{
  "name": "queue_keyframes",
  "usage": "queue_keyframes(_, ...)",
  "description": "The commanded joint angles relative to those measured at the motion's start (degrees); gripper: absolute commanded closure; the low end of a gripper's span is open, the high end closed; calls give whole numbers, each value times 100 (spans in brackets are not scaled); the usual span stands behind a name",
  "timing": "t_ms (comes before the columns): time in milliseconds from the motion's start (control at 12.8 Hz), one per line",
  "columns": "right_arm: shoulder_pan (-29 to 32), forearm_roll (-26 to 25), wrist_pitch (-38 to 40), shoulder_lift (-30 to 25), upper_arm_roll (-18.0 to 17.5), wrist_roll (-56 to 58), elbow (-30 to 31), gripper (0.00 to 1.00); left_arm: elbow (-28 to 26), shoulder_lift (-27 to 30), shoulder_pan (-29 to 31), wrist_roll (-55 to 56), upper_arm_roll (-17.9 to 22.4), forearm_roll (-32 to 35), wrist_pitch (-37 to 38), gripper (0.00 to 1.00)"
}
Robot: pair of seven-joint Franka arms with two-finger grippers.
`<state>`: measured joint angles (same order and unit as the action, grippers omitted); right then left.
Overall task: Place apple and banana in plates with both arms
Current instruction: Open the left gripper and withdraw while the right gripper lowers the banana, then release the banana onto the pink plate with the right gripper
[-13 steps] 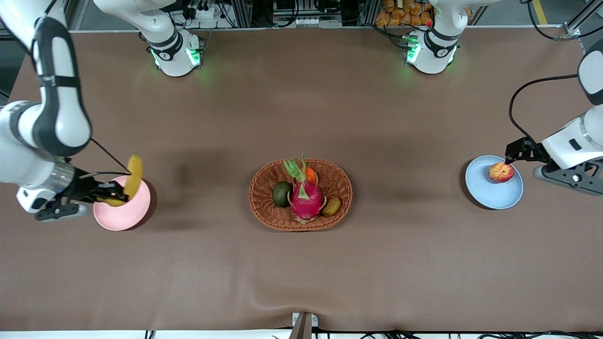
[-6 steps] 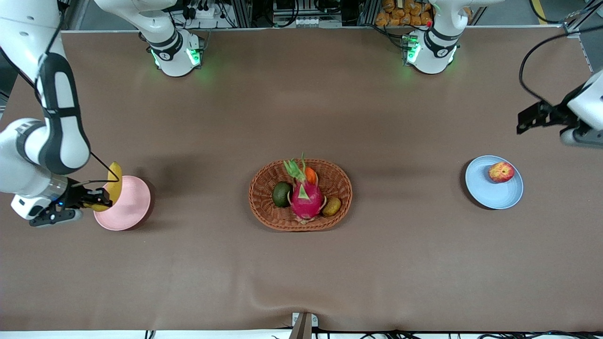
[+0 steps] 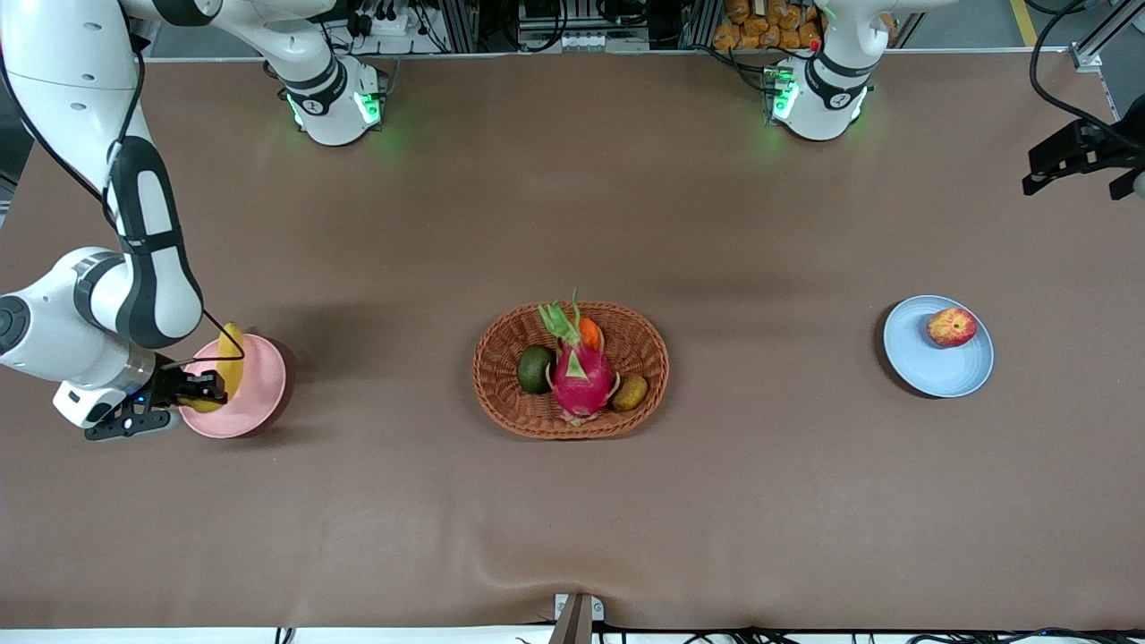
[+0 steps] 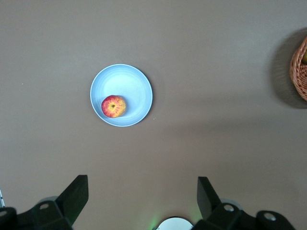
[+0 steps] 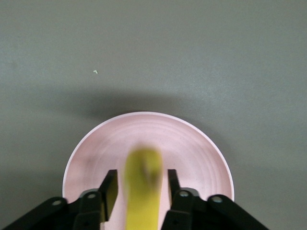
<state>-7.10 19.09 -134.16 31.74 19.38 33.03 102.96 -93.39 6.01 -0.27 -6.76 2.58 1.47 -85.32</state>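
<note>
The banana (image 3: 230,360) lies over the rim of the pink plate (image 3: 255,394) toward the right arm's end of the table. My right gripper (image 3: 202,390) is at it, open. In the right wrist view the banana (image 5: 142,189) is blurred between the fingers (image 5: 110,191) with pink plate (image 5: 192,148) showing on both sides of it. The apple (image 3: 951,326) rests on the blue plate (image 3: 930,362) toward the left arm's end. My left gripper (image 3: 1047,168) is open and empty, high over the table away from that plate. The left wrist view shows the apple (image 4: 113,106) on the blue plate (image 4: 132,86) far below my left gripper (image 4: 142,197).
An oval wicker basket (image 3: 501,358) sits mid-table with a dragon fruit (image 3: 581,377), an avocado (image 3: 535,368), a kiwi-like fruit (image 3: 631,392) and a small orange fruit (image 3: 589,333). Its edge shows in the left wrist view (image 4: 298,67). Both arm bases stand along the table's edge farthest from the front camera.
My left gripper has risen and drawn away from the apple on the blue plate. My right gripper shifted with the banana over the pink plate, and its fingers now stand apart from it.
</note>
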Motion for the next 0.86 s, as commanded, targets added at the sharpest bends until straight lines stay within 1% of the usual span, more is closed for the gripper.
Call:
queue_keyframes(0, -28, -54, -23, -106, -5, 2, -66, 0, 5, -91, -166, 524, 67, -172, -317, 0)
queue_keyframes(157, -28, -54, 554, -229, -5, -16, -301, 0, 13, -108, -210, 939, 50, -235, -398, 0)
queue_keyframes(314, -11, -54, 1440, -430, 13, -60, -653, 0, 74, -91, -219, 958, 41, -243, -389, 0)
queue_keyframes(392, -11, -63, 1749, -588, 30, -69, -707, 0, 223, -108, -219, 975, 41, -287, -389, 0)
queue_keyframes(549, -2, -124, 2050, -887, 48, -86, -716, 0, 216, -240, -219, 984, 58, -322, -389, 0)
queue_keyframes(706, -54, -159, 2585, -1265, 162, -409, -716, 0, 215, -232, -219, 984, 59, -296, -398, 0)
queue_keyframes(784, -72, -247, 2779, -1458, 154, -672, -707, 0, 207, -240, -219, 958, 67, -279, -398, 0)
